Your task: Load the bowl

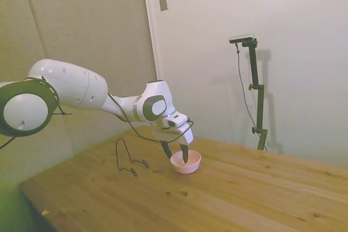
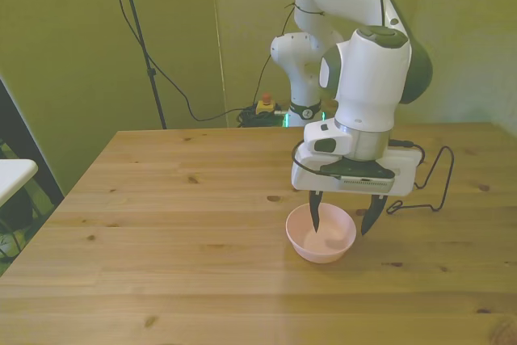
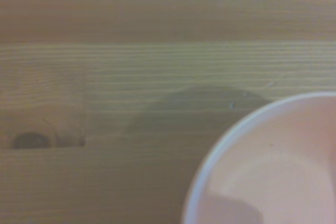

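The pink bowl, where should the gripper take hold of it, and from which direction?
Probably by the rim, from straight above. The bowl sits upright and open on the table, shallow and thin-walled, so pinching one wall suits it. The open gripper already straddles the wall on the front view's right: one finger inside the bowl, the other outside.
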You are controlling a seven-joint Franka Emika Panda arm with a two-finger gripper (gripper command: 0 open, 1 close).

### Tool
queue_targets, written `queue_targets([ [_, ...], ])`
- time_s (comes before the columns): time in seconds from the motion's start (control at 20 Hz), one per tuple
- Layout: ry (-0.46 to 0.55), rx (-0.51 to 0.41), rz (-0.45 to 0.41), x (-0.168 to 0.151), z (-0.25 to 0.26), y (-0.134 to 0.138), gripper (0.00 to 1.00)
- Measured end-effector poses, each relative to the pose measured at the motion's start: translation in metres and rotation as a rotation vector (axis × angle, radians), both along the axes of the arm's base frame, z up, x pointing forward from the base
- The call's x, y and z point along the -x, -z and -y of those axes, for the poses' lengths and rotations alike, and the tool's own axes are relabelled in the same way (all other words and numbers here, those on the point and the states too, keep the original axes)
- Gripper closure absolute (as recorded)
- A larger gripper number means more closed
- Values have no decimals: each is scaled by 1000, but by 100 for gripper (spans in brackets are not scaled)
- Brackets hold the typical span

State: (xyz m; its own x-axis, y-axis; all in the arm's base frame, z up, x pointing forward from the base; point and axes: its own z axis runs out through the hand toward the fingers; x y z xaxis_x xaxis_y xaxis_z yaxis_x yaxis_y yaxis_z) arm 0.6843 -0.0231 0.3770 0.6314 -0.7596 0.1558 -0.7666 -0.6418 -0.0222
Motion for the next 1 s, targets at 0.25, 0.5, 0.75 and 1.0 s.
queue_targets([
  [0.25,2,-2,-3,1,1,2,100],
  [0.5,5,-5,-15,1,1,8,100],
  [0.75,11,-17,-20,1,0,13,100],
  [1.0,17,-26,-20,1,0,13,100],
])
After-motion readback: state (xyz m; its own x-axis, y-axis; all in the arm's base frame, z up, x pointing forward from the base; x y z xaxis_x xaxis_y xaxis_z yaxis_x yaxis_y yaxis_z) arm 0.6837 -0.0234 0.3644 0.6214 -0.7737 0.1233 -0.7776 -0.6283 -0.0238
